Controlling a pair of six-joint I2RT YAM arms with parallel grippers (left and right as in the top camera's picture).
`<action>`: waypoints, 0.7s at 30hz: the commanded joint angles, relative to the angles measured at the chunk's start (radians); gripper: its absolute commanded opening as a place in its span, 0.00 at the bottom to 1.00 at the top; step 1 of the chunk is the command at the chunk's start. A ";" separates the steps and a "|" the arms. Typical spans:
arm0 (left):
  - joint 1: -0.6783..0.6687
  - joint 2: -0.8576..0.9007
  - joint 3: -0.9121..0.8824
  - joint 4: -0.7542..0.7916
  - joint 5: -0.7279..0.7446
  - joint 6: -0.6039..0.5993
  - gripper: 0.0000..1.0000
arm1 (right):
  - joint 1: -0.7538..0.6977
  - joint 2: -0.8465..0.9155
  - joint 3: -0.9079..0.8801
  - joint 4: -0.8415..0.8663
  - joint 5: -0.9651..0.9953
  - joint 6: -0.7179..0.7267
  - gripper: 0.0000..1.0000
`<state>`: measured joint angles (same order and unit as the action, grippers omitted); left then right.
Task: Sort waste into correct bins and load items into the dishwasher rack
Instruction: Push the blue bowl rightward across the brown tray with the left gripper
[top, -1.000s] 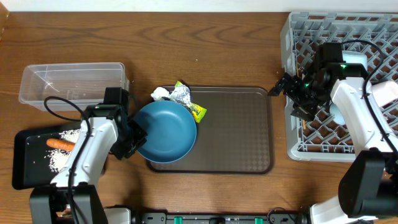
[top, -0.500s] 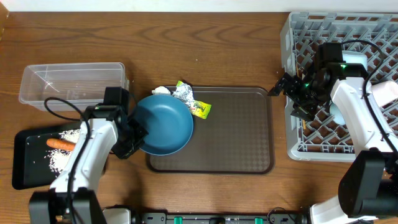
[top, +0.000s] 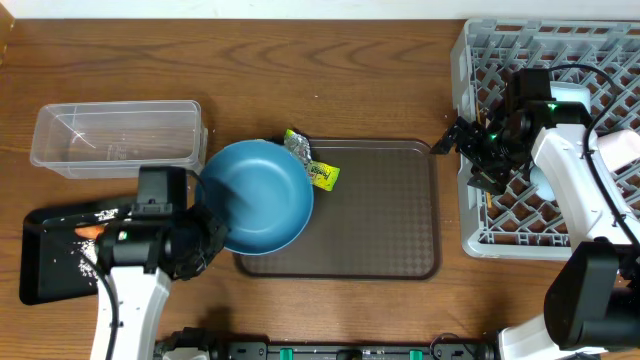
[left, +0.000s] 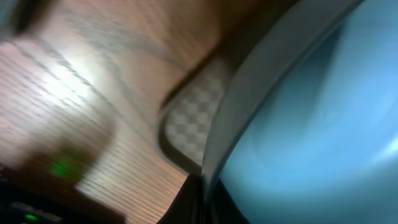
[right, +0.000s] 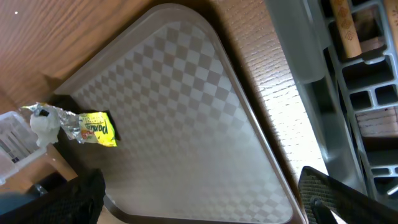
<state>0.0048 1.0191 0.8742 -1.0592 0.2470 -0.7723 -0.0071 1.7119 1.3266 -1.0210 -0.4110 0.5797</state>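
Left gripper jaws are clamped on the lower left rim of the blue bowl, which lies over the left end of the brown tray. Right gripper jaws stand wide apart and empty beside the left wall of the dishwasher rack.

The clear tub sits at rear left. The black tray in front of it holds the carrot and rice grains.

The snack packet touches the foil beside the bowl; its dark lettering is too small to read.

The table is brown wood grain.
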 joint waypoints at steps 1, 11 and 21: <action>-0.045 -0.016 0.013 0.021 0.086 -0.026 0.06 | 0.020 0.002 0.002 0.000 0.003 -0.016 0.99; -0.324 0.135 0.013 0.101 -0.079 -0.173 0.06 | 0.020 0.002 0.002 0.000 0.003 -0.016 0.99; -0.591 0.333 0.013 0.304 -0.075 -0.266 0.06 | 0.020 0.002 0.002 0.000 0.003 -0.016 0.99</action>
<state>-0.5373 1.3281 0.8742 -0.7837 0.1837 -0.9783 -0.0071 1.7119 1.3266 -1.0210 -0.4110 0.5797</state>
